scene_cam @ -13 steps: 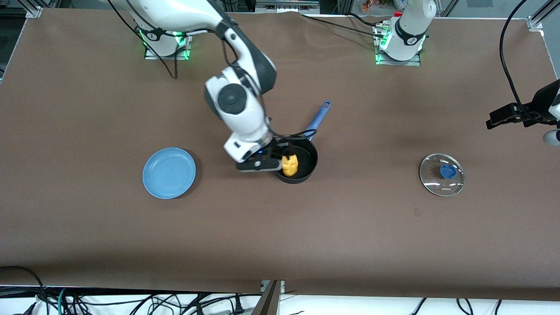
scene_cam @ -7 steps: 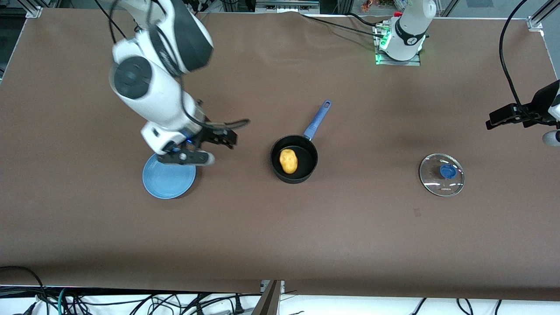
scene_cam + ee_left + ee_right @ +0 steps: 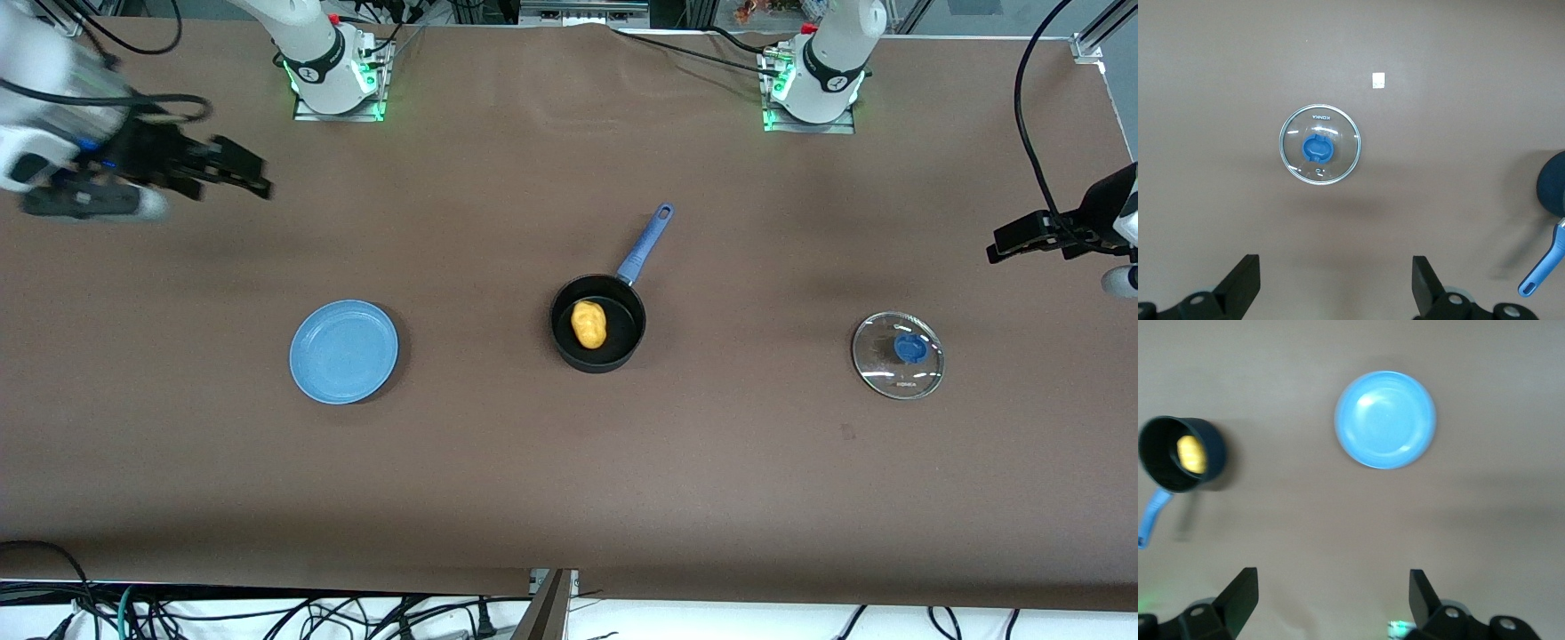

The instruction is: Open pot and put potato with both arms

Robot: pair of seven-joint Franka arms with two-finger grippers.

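- Right gripper [image 3: 227,169], jaws spread and empty, hangs over the table [image 3: 498,480] toward the right arm's end from the pot [image 3: 597,335].
- Left gripper [image 3: 1335,293], spread too, waits above the lid [image 3: 898,355].
- Potato [image 3: 588,324], lumpy and yellow, lies in the black pot.
- Risk, I'd say: a low sweep could clip the long blue handle [image 3: 646,242] and tip it.
- The lid is smooth glass; the plate [image 3: 343,351] looks glossy.

A big brown worktop [image 3: 533,480] fills most of the front view. Its cover looks a bit wrinkled near the top edge. Metal frame bars [image 3: 1092,40] sit at the corners. Green lights [image 3: 772,107] glow on it. Below the worktop's near edge, black cables [image 3: 178,613] lie on a white floor, maybe w/ plugs.
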